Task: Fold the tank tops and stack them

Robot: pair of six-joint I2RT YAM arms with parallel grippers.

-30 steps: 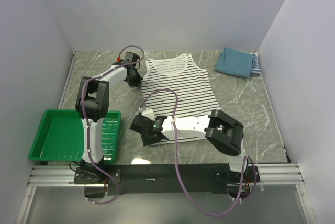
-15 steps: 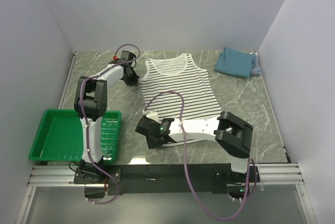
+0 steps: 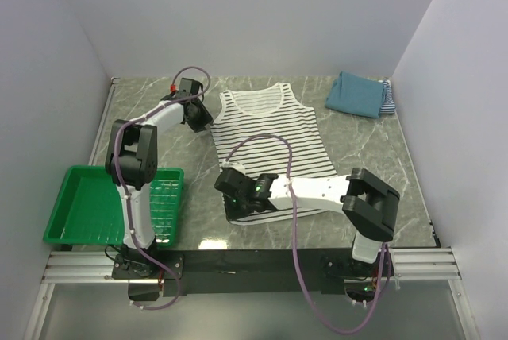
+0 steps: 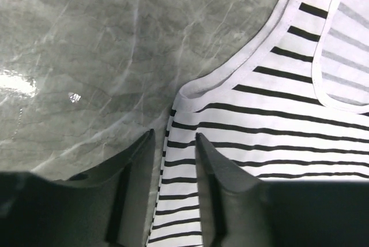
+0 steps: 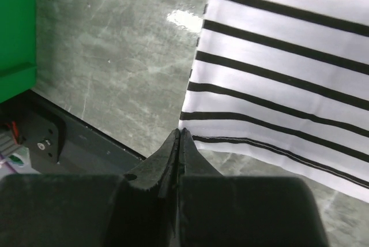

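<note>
My left pincer (image 4: 174,134) stands partly open with nothing gripped. Its two fingers (image 4: 216,172) straddle the left edge of the striped top (image 4: 277,126), just below the armhole. One finger is over bare table (image 4: 86,56) and the other is over the cloth. From above, this pincer (image 3: 198,116) sits at the striped top's far-left shoulder.

My right pincer (image 5: 180,133) is squeezed fully closed, tips pressed together with no gap. The tips meet right at the near-left hem corner of the striped top (image 5: 277,74). I cannot tell whether any cloth is pinched between them. In the overhead view this pincer (image 3: 236,201) lies low at that same corner, its arm reaching across along the hem.

The striped top (image 3: 274,137) lies flat and spread on the table (image 3: 365,149), neck towards the back wall and hem towards my bases. Its broad black-and-white stripes run side to side.

Well off to the far right of the striped top, the teal top (image 3: 355,94) lies folded. It rests on the fine-striped top (image 3: 388,100), of which only the right edge shows.

The green basket (image 3: 59,205) sits to the near left of the striped top, well apart from it, beside my left arm.
</note>
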